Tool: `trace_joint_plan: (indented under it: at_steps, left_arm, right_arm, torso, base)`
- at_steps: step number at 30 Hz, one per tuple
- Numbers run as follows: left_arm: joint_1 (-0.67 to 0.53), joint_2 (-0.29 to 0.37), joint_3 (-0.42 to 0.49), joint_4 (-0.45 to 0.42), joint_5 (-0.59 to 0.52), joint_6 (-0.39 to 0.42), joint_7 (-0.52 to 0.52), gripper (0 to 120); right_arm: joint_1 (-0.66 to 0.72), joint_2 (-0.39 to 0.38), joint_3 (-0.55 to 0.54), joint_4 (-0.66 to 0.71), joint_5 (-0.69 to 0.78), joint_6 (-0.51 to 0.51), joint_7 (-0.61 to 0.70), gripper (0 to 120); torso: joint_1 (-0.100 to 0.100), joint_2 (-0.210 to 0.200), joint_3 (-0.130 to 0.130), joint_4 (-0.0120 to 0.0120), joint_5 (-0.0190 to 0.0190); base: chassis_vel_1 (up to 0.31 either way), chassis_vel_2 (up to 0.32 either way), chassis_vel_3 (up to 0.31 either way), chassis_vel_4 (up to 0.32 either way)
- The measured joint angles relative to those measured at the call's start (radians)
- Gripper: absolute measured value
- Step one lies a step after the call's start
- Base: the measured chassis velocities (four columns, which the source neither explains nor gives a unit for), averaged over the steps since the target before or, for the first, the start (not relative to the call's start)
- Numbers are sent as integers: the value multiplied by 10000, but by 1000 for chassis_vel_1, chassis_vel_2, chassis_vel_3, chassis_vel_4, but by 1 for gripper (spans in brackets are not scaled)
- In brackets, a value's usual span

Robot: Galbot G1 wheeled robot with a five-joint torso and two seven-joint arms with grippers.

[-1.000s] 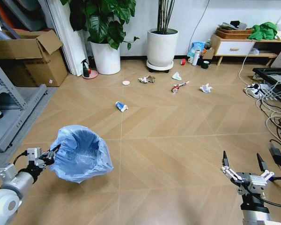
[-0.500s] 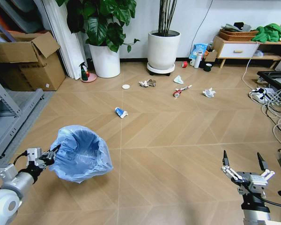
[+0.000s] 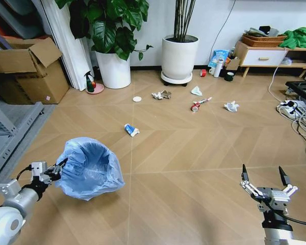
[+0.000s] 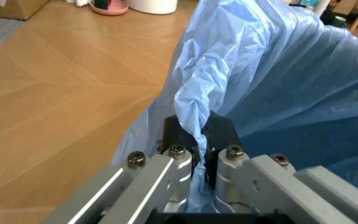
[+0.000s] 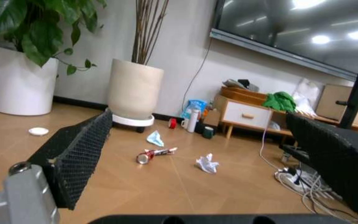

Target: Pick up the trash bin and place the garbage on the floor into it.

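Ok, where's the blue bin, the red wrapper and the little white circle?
trash bin (image 3: 89,168), head view, on its blue bag.
red-white wrapper (image 3: 199,104), head view, on its middle.
white disc (image 3: 137,99), head view, on its centre.

the left arm is seen as a silver-grey cylinder ending in a white rounded joint, with a thin black cable looped beside it. the left claw (image 3: 60,164) is built from bare aluminium links fastened with hex-socket screws, tipped by black pads (image 4: 221,135). the right claw (image 3: 262,176) is carried on a black wrist, with silver linkages and black, dimple-textured fingers (image 5: 79,151).
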Motion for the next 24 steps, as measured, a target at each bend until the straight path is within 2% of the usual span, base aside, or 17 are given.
trace_joint_plan:
  at_steps: [24]
  left_arm:
    - [-1,-9,15,28,56,-33,64,0]
  right_arm:
    - [33,-25,81,-5,-28,-29,-45,100]
  torso:
    - [-1,0,0,-2,-1]
  base:
    - [-141,180,137,-184]
